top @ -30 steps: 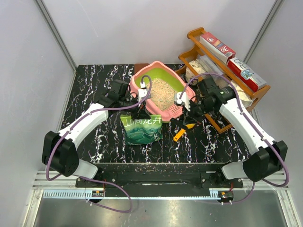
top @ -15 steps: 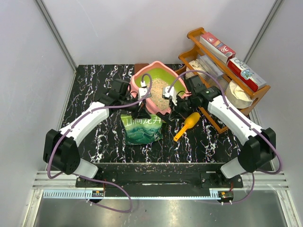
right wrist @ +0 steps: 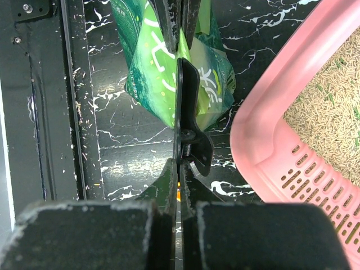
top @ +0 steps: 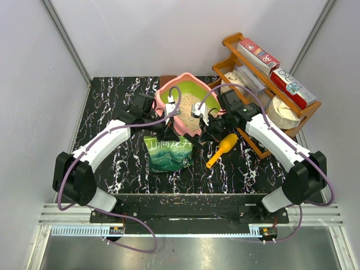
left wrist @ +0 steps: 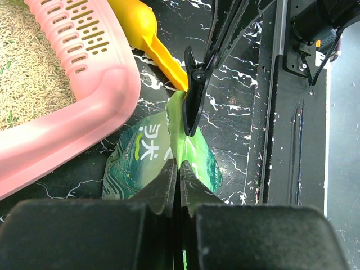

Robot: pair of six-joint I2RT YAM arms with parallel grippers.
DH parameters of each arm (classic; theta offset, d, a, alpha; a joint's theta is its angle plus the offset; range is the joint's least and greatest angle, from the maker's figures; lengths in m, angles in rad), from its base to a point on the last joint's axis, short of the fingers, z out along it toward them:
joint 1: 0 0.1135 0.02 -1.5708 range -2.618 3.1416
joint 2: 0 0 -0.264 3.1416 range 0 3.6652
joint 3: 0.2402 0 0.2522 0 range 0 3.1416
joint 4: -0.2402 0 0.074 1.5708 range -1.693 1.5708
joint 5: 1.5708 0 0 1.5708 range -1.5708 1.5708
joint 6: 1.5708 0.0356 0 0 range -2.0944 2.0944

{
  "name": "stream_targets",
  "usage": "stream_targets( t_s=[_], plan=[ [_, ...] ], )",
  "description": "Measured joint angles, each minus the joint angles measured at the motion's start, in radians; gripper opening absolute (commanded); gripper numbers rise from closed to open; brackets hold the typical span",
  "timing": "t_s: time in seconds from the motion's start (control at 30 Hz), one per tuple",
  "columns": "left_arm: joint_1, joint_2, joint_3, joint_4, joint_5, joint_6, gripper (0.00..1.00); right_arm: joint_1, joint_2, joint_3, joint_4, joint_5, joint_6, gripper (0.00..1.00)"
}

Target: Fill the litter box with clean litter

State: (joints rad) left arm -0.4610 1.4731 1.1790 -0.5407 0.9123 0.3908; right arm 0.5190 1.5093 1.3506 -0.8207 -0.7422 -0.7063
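Note:
The pink litter box (top: 169, 90) with green inner walls stands at the table's back middle and holds tan litter (top: 187, 106). A green bag (top: 167, 153) with white characters stands in front of it. My left gripper (top: 167, 133) is shut on the bag's top edge; in the left wrist view (left wrist: 179, 169) the green bag (left wrist: 140, 163) is pinched between the jaws. A black clip (right wrist: 190, 118) sits on the bag's top (right wrist: 163, 73). My right gripper (right wrist: 180, 164) is shut on the clip's handle; it shows in the top view (top: 207, 134) just right of the bag.
A yellow-orange scoop (top: 221, 149) lies on the table right of the bag, also in the left wrist view (left wrist: 147, 35). A brown wooden rack (top: 264, 84) with boxes stands at the back right. The box's slotted pink lip (right wrist: 304, 174) is close beside my right gripper.
My right arm has swung left from the rack to the bag's top and brought the black clip along. The scoop now lies uncovered on the table. The left arm has barely moved.

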Motion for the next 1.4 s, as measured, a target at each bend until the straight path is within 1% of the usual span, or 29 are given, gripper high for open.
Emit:
stream_targets(
  t_s=[0.1, 0.2, 0.3, 0.33, 0.43, 0.67, 0.77, 0.8, 0.87, 0.9, 0.97, 1.03, 1.2, 1.27, 1.4],
  plan=[
    [0.000, 0.003, 0.004, -0.002, 0.002, -0.005, 0.00, 0.000, 0.001, -0.008, 0.002, 0.008, -0.003, 0.00],
    [0.000, 0.006, 0.006, -0.002, 0.004, -0.010, 0.05, 0.000, 0.008, -0.017, 0.002, 0.016, -0.003, 0.00],
    [0.000, 0.011, 0.006, 0.002, 0.006, -0.021, 0.22, 0.001, 0.014, -0.017, 0.006, 0.018, 0.003, 0.00],
    [0.000, 0.014, 0.007, 0.008, 0.010, -0.027, 0.33, 0.001, 0.014, -0.017, 0.008, 0.018, 0.005, 0.00],
    [-0.003, 0.022, 0.015, 0.024, 0.031, -0.048, 0.41, 0.002, 0.015, -0.017, 0.016, 0.019, 0.010, 0.00],
    [-0.026, 0.051, 0.052, 0.072, 0.079, -0.101, 0.40, 0.004, 0.019, -0.018, 0.032, 0.026, 0.027, 0.00],
    [-0.035, 0.063, 0.056, 0.085, 0.084, -0.109, 0.35, 0.005, 0.019, -0.025, 0.036, 0.026, 0.032, 0.00],
    [-0.037, 0.068, 0.057, 0.089, 0.084, -0.110, 0.30, 0.005, 0.019, -0.028, 0.037, 0.026, 0.034, 0.00],
    [-0.040, 0.078, 0.057, 0.095, 0.083, -0.112, 0.29, 0.005, 0.019, -0.034, 0.038, 0.026, 0.037, 0.00],
    [-0.042, 0.082, 0.059, 0.095, 0.082, -0.110, 0.29, 0.005, 0.019, -0.037, 0.038, 0.025, 0.039, 0.00],
    [-0.045, 0.091, 0.063, 0.093, 0.078, -0.101, 0.35, 0.006, 0.019, -0.039, 0.039, 0.025, 0.044, 0.00],
    [-0.052, 0.097, 0.067, 0.091, 0.074, -0.090, 0.39, 0.006, 0.019, -0.041, 0.041, 0.025, 0.049, 0.00],
    [-0.066, 0.100, 0.068, 0.085, 0.064, -0.074, 0.40, 0.006, 0.019, -0.044, 0.045, 0.025, 0.054, 0.00],
    [-0.066, 0.100, 0.071, 0.077, 0.058, -0.064, 0.43, 0.006, 0.019, -0.045, 0.048, 0.025, 0.055, 0.00],
    [-0.071, 0.100, 0.074, 0.053, 0.042, -0.029, 0.43, 0.006, 0.019, -0.046, 0.055, 0.025, 0.058, 0.00]
  ],
)
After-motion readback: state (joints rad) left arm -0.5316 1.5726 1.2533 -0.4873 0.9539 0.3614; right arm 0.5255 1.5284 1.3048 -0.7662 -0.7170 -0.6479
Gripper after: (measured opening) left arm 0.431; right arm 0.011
